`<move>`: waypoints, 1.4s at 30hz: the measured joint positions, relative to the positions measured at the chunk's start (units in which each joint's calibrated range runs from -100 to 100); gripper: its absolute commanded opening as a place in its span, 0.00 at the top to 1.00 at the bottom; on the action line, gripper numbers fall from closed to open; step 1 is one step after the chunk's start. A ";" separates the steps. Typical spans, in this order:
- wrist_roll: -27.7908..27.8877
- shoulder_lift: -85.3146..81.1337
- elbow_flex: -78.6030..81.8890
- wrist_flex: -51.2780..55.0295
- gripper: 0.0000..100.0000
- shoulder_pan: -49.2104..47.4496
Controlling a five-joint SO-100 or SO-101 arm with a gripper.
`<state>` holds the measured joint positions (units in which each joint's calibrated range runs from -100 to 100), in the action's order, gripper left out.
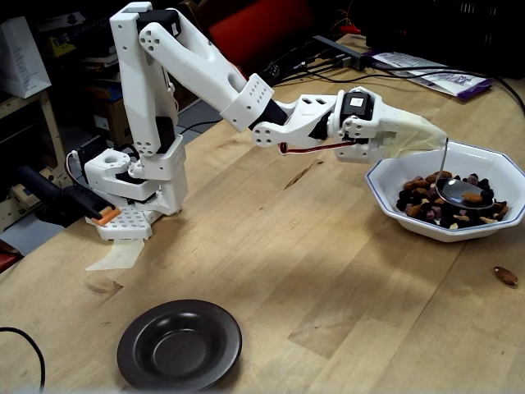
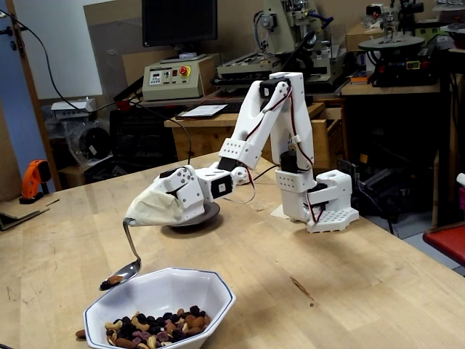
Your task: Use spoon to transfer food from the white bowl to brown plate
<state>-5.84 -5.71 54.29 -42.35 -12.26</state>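
Observation:
My gripper (image 1: 432, 136), its fingers wrapped in beige tape, is shut on the spoon (image 1: 459, 191) and holds it just above the white bowl (image 1: 384, 174). An almond lies in the spoon's oval end. The food (image 1: 422, 203), nuts mixed with dark fruit, fills the bowl's bottom. In the other fixed view the gripper (image 2: 142, 217) holds the spoon (image 2: 123, 270) over the white bowl's (image 2: 216, 291) far rim, above the food (image 2: 161, 327). The brown plate (image 1: 179, 345) lies near the front table edge, far from the bowl. It shows partly behind the gripper (image 2: 209, 213).
One loose almond (image 1: 505, 276) lies on the wooden table beside the bowl, also seen as an almond (image 2: 80, 334) at the bowl's left. The arm's white base (image 1: 131, 185) is clamped at the table's left edge. Cables and papers (image 1: 443, 78) lie at the back.

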 measured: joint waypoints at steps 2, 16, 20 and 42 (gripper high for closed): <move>0.00 0.00 0.00 0.00 0.96 0.00; 0.00 -6.96 0.00 -4.74 0.96 0.00; 0.00 -10.05 0.00 -4.74 0.96 0.00; 0.00 -30.31 23.82 -4.74 0.96 12.77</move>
<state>-5.84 -36.02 78.11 -47.09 0.51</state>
